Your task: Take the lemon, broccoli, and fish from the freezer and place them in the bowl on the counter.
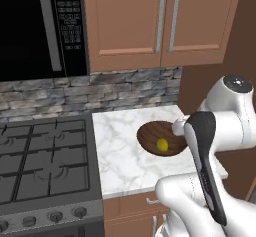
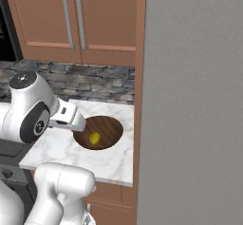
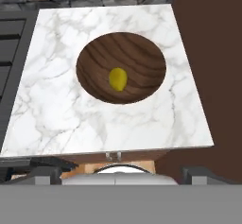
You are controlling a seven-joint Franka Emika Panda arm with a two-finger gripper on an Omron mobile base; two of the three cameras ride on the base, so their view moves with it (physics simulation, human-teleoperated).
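Observation:
The lemon (image 3: pixel 117 78) lies inside the brown wooden bowl (image 3: pixel 132 48), which stands on the marble counter (image 3: pixel 52 100) toward its right side. My gripper (image 3: pixel 122 172) hangs above the counter's front edge and looks down at the bowl. Its fingertips (image 3: pixel 40 173) stand wide apart with nothing between them. From the right base view the gripper (image 2: pixel 76 123) hovers over the left rim of the bowl (image 2: pixel 108 124), with the lemon (image 2: pixel 95 138) below it. The lemon (image 1: pixel 162 144) and bowl (image 1: pixel 147 131) also show from the left. The freezer (image 2: pixel 194 100) shows its flat grey door, shut. Broccoli and fish are out of view.
A black gas stove (image 1: pixel 45 156) adjoins the counter on the left, with a microwave (image 1: pixel 35 26) above it. Wooden upper cabinets (image 1: pixel 160 21) hang over the counter, backed by a stone wall (image 1: pixel 125 88). A brown panel (image 2: pixel 139 100) separates counter and freezer.

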